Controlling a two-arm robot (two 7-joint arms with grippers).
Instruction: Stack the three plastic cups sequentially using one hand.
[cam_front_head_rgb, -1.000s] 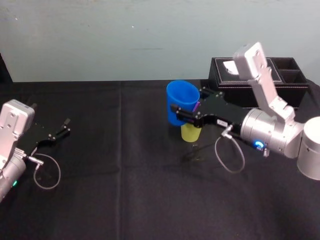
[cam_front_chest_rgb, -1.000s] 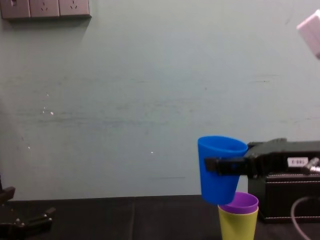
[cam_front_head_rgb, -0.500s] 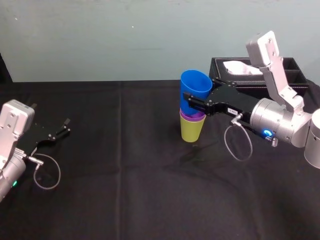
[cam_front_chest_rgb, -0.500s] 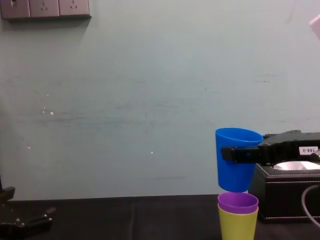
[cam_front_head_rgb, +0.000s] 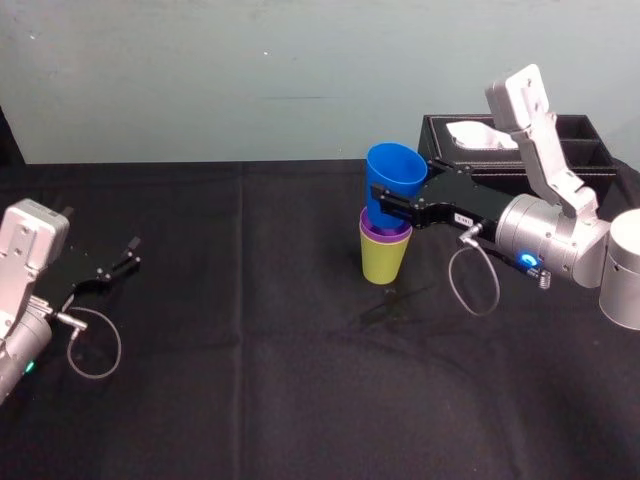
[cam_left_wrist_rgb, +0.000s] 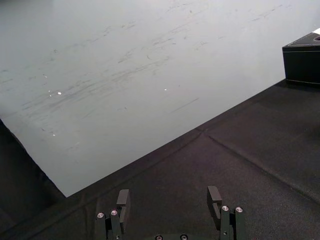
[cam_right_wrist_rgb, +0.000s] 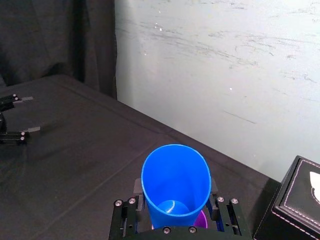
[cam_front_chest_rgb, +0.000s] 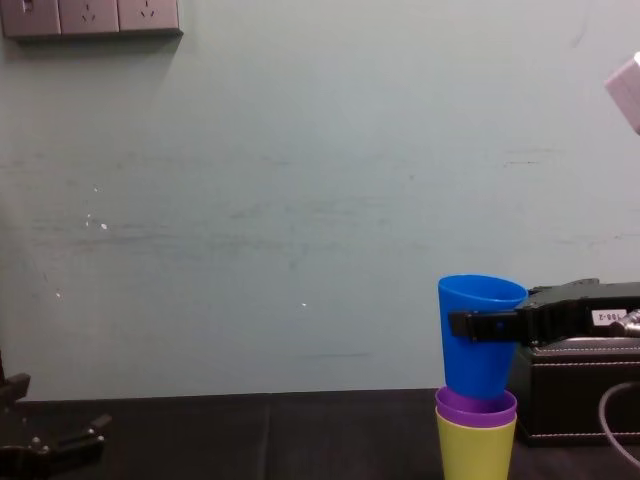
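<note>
Stacking is nearly complete: the right gripper (cam_front_head_rgb: 392, 203), jaws pinching the blue cup (cam_front_head_rgb: 393, 178), holds its base inside the purple cup (cam_front_head_rgb: 383, 233), which is nested in the yellow-green cup (cam_front_head_rgb: 385, 260) on the desk (cam_front_head_rgb: 250, 350), seating and release remaining; left gripper (cam_front_head_rgb: 126, 252) parked, jaws spread.

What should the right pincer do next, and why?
Probably ease down before releasing: the right pincer grips the blue plastic cup, whose base sits barely inside the purple plastic cup nested in the yellow-green plastic cup. Left pincer lies parked.
</note>
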